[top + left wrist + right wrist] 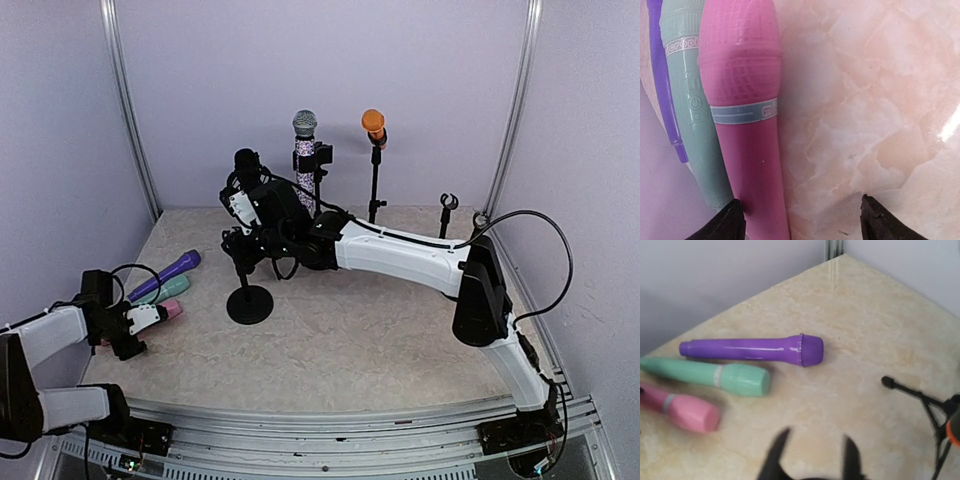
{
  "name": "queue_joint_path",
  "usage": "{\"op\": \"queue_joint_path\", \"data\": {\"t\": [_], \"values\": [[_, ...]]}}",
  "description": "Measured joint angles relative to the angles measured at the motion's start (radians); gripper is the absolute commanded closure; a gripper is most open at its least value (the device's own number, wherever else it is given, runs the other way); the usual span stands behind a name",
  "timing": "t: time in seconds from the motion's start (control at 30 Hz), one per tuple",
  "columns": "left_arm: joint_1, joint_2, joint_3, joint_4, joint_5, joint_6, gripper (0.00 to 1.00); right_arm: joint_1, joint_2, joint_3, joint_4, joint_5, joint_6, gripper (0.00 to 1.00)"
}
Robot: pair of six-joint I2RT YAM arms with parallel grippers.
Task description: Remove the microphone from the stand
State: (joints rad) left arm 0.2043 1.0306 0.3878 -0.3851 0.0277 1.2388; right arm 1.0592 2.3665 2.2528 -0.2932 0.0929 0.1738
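Evidently the black microphone [247, 160] is not yet free. It sits upright on its own tripod, behind the empty round-based stand [249, 303] just toward 10 o'clock from the table's middle. The right arm reaches across from 4 o'clock so that its wrist crowds the pole below the head, probably to take the round-based stand.

From its own camera, the right gripper [812, 455] shows two blurred fingers standing apart with only table between them. It has hold of nothing that I can see.

Out at 8 o'clock the left gripper [800, 222] hangs low over the table with its jaws spread wide. The pink microphone [752, 150] lies flat just inside one fingertip [730, 222] and is not pinched. It seems laid there to join the green microphone [690, 125] and the purple microphone [755, 349], side by side toward 9 o'clock.

At 12 o'clock stand a sparkly microphone [305, 125] and an orange microphone [373, 122] on their own stands. An empty small stand [448, 205] is at 2 o'clock. The sparkly one's stand is close behind the right wrist and looks the likeliest thing to get knocked.
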Motion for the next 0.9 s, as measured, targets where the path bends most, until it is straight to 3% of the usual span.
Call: {"op": "queue_joint_path", "data": {"t": [0.17,0.27,0.57,0.9], "values": [[0.0,-0.033,0.051,-0.132,0.062,-0.006,0.18,0.0,0.003,-0.003,0.005,0.016,-0.014,0.89],[0.0,-0.051,0.118,-0.216,0.123,-0.024,0.16,0.002,-0.012,-0.039,0.035,0.033,-0.031,1.0],[-0.015,-0.061,0.31,-0.34,0.292,-0.116,0.1,-0.022,-0.252,-0.411,0.143,0.081,-0.05,1.0],[-0.065,-0.035,0.419,-0.383,0.464,-0.241,0.09,-0.176,-0.56,-0.807,0.178,0.126,-0.045,1.0]]}}
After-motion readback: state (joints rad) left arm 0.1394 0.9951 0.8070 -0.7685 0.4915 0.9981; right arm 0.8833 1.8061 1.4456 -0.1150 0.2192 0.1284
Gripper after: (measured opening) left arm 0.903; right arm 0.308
